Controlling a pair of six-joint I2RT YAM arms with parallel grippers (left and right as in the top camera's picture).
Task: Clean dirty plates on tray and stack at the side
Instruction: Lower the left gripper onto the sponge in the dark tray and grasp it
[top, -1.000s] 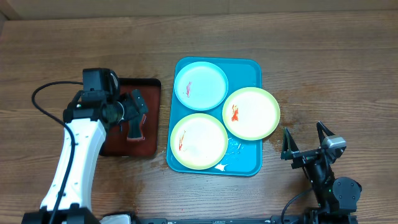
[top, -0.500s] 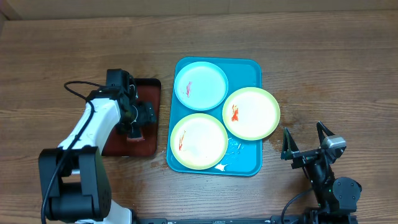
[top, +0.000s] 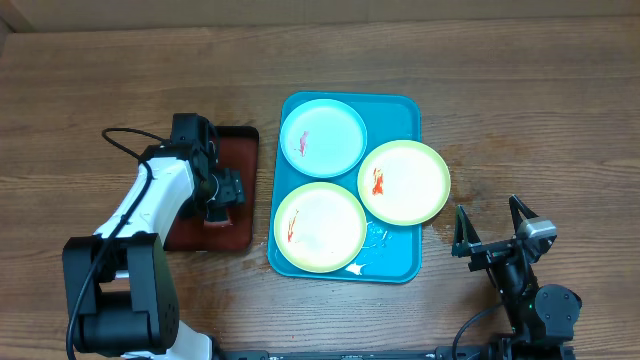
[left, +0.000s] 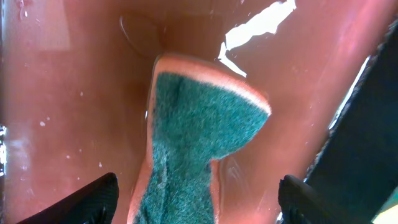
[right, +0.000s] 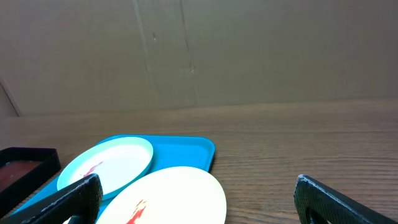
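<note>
The turquoise tray (top: 400, 118) holds three plates. A white plate with a light-blue rim (top: 322, 138) sits at the back with a red smear. A cream plate (top: 404, 181) overhangs the tray's right edge, red smear on it. Another cream plate (top: 320, 227) sits at the front left. My left gripper (top: 221, 198) is open over the dark red-brown tray (top: 238, 148), its fingers either side of a green-and-orange sponge (left: 199, 130) lying there. My right gripper (top: 492, 232) is open and empty, right of the turquoise tray (right: 186, 149); its view shows the white plate (right: 109, 163) and a cream plate (right: 177, 196).
The wooden table (top: 520, 100) surrounds both trays. A small white scrap or wet patch (top: 358, 267) lies at the turquoise tray's front. A cardboard wall (right: 199, 50) stands behind the table. The left arm's cable (top: 115, 135) loops at the left.
My left arm was already over the red-brown tray a second ago and has since lowered to the sponge. The right arm and the plates have not moved.
</note>
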